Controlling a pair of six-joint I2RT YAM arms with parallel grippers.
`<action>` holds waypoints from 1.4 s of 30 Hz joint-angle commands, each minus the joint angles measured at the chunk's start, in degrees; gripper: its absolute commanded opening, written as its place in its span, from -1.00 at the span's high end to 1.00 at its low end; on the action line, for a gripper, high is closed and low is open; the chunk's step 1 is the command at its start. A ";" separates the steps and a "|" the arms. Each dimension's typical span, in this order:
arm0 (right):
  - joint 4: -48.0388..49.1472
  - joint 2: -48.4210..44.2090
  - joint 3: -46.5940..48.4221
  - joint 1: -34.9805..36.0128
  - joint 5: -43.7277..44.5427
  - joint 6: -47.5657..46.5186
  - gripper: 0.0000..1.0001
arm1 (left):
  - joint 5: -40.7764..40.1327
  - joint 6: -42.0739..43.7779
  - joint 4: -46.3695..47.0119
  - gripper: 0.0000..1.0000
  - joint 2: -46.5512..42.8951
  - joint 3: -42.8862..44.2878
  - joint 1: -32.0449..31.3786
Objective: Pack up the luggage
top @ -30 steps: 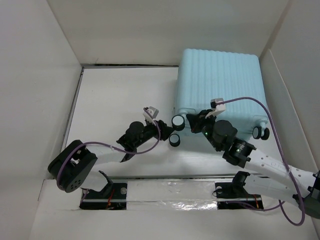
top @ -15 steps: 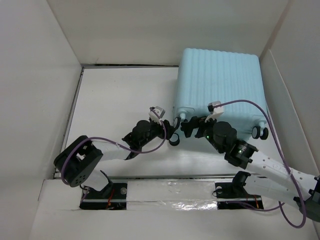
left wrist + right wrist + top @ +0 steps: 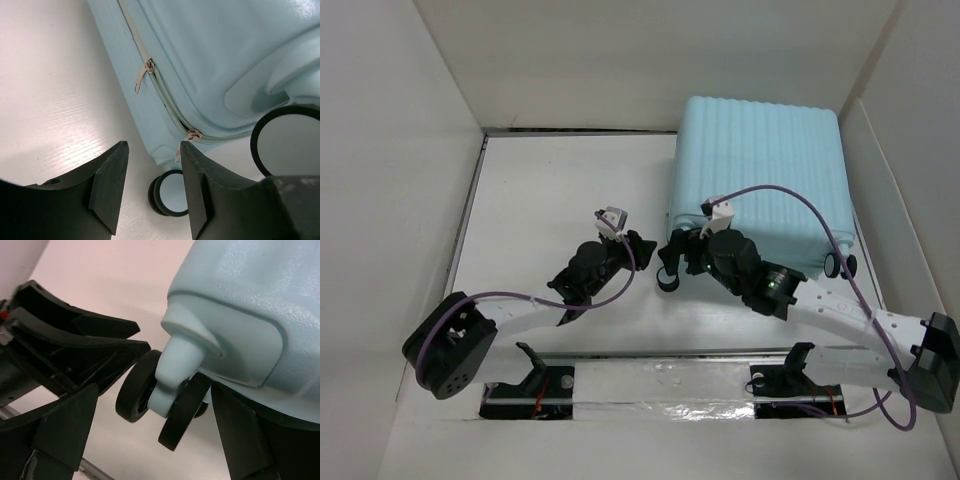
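Observation:
The luggage (image 3: 755, 170) is a pale aqua ribbed hard-shell suitcase. It lies flat and zipped shut at the back right of the white table. Both grippers meet at its near left corner. My left gripper (image 3: 642, 255) (image 3: 153, 150) is open with nothing between its fingers. It points at the corner's zipper pulls (image 3: 142, 75) and a black caster wheel (image 3: 170, 192). My right gripper (image 3: 675, 255) (image 3: 154, 390) is wide open. Its jaws stand on either side of the corner caster wheel (image 3: 132, 390) without closing on it. The left gripper's fingers (image 3: 75, 340) show just beyond that wheel.
White walls box in the table (image 3: 560, 190) on the left, back and right. The suitcase stands close to the right wall. A second caster (image 3: 840, 265) sticks out at its near right corner. A foil-taped strip (image 3: 660, 380) runs along the near edge by the arm bases.
My right gripper has opened and moved down a little at the suitcase's corner wheel. My left gripper went towards the corner, then drew back a little, its jaws slightly narrower.

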 commanded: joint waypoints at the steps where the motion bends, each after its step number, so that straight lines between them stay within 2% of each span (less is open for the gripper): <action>1: -5.65 4.33 6.98 1.13 5.41 2.06 -1.00 | -2.01 -4.48 -0.76 0.16 -1.62 0.06 0.34; 6: -9.90 9.54 11.56 1.13 14.27 3.12 -1.00 | -0.17 -6.25 -1.99 0.17 -4.60 -0.12 0.34; 9: -14.37 13.57 16.13 1.13 17.71 4.78 -1.00 | -2.62 -8.09 -5.42 0.22 -6.10 0.06 0.34; 10: -18.56 14.98 17.70 1.13 18.77 5.49 -0.99 | -3.67 -9.40 -6.38 0.24 -6.28 -0.03 0.87; 14: -27.82 21.22 24.83 1.13 22.38 10.14 -0.75 | -3.86 -11.87 -6.66 0.28 -7.24 -0.82 0.87; 20: -31.78 23.69 25.19 1.13 24.23 12.78 -0.05 | -0.70 -12.75 -6.74 0.28 -7.16 -0.47 0.87; 21: -31.52 23.00 24.41 1.13 24.23 13.05 0.40 | -0.17 -12.84 -6.74 0.28 -6.98 -0.38 0.87; 24: -29.42 20.45 21.77 1.13 23.44 12.18 0.92 | 0.71 -12.58 -6.74 0.26 -6.02 0.23 0.87; 25: -27.50 18.09 19.33 1.13 23.18 11.56 0.98 | 1.93 -11.97 -6.92 0.25 -5.49 0.58 0.87; 29: -24.67 11.33 12.83 0.61 21.16 8.93 1.00 | 4.92 -10.21 -6.48 0.24 -2.51 2.25 0.87; 34: -23.08 2.97 5.78 -0.71 17.55 5.94 1.00 | 12.48 -6.43 -0.86 0.05 0.31 2.25 -0.26; 37: -23.52 -2.48 2.70 -2.02 16.23 4.79 1.00 | 12.57 -1.51 0.63 -0.11 2.15 3.92 -4.04; 42: -22.12 -8.55 -0.91 -2.03 13.16 2.07 1.00 | 12.93 2.35 1.78 -0.12 7.15 7.86 -7.12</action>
